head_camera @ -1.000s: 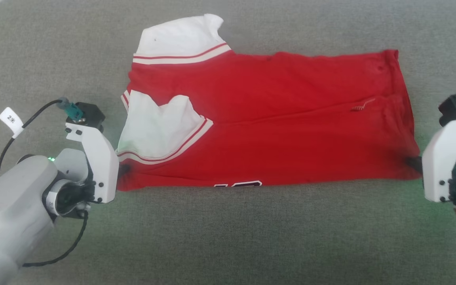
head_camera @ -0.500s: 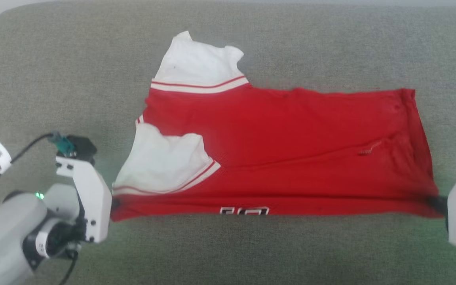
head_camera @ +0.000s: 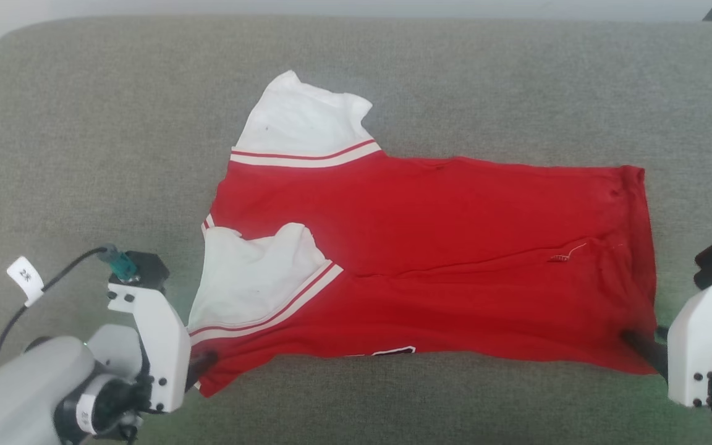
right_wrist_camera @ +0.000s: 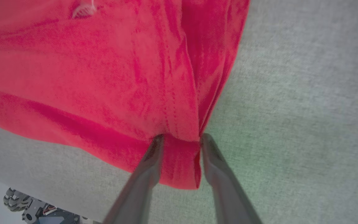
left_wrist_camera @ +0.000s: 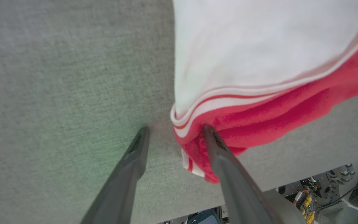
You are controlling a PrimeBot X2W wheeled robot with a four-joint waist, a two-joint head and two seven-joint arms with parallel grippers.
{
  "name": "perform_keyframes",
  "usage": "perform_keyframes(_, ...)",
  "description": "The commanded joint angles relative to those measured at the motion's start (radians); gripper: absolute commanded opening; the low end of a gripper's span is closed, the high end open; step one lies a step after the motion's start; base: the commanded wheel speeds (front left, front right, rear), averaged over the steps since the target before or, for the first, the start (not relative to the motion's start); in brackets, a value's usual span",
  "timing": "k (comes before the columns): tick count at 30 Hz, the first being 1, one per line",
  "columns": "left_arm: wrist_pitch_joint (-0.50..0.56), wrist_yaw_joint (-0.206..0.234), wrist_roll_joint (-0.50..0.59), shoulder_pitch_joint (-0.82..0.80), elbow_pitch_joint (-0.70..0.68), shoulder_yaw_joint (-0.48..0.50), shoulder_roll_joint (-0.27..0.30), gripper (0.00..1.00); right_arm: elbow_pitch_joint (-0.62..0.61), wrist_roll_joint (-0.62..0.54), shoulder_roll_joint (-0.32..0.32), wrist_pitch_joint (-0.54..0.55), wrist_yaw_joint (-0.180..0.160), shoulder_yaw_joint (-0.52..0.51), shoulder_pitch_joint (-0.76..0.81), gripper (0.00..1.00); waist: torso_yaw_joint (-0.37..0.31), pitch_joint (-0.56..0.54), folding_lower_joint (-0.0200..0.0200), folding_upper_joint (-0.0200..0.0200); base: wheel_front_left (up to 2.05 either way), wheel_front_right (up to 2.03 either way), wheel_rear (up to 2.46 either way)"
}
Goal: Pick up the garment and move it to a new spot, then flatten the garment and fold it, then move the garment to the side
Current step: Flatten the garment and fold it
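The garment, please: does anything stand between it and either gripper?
Nothing visible does. The garment lies on the grey cushion; the left gripper sits at its striped sleeve corner, the right gripper at its hem corner, cloth between its jaws.

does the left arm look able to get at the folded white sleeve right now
Probably yes: the left gripper sits open at the near-left corner of the jersey, and the folded white sleeve lies just past its fingertips, on top, with nothing between.

Grey fabric cushion [head_camera: 455,74]; red jersey [head_camera: 455,247] spread flat on it, white sleeves at left end.
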Motion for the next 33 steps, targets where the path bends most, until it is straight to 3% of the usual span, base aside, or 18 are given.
perform_keyframes(1,0.006,0.007,0.003,-0.018,0.001,0.009,0.012,1.00,0.002,-0.006,0.002,-0.018,0.000,0.002,-0.018,1.00,-0.005,-0.017,0.0000,0.0000,0.00,0.00,0.00)
perform_keyframes(9,0.044,0.034,0.027,-0.088,-0.073,0.040,0.079,1.00,-0.036,-0.012,0.009,-0.144,0.000,0.001,-0.058,1.00,-0.031,-0.057,0.0000,0.0000,0.00,0.00,0.00)
perform_keyframes(17,0.084,0.033,0.040,-0.189,-0.066,0.082,0.113,1.00,-0.073,-0.063,0.016,-0.459,0.000,0.044,-0.123,1.00,-0.110,-0.064,0.0000,0.0000,0.00,0.00,0.00)
perform_keyframes(25,0.054,-0.050,0.068,-0.311,0.096,0.129,0.085,1.00,-0.028,-0.155,0.066,-0.791,0.000,0.113,-0.184,1.00,-0.242,-0.023,0.0000,0.0000,0.00,0.00,0.00)
perform_keyframes(33,0.003,-0.167,0.123,-0.435,0.303,0.149,0.049,1.00,0.048,-0.164,0.129,-0.900,0.000,0.164,-0.167,1.00,-0.349,0.050,0.0000,0.0000,0.00,0.00,0.00)
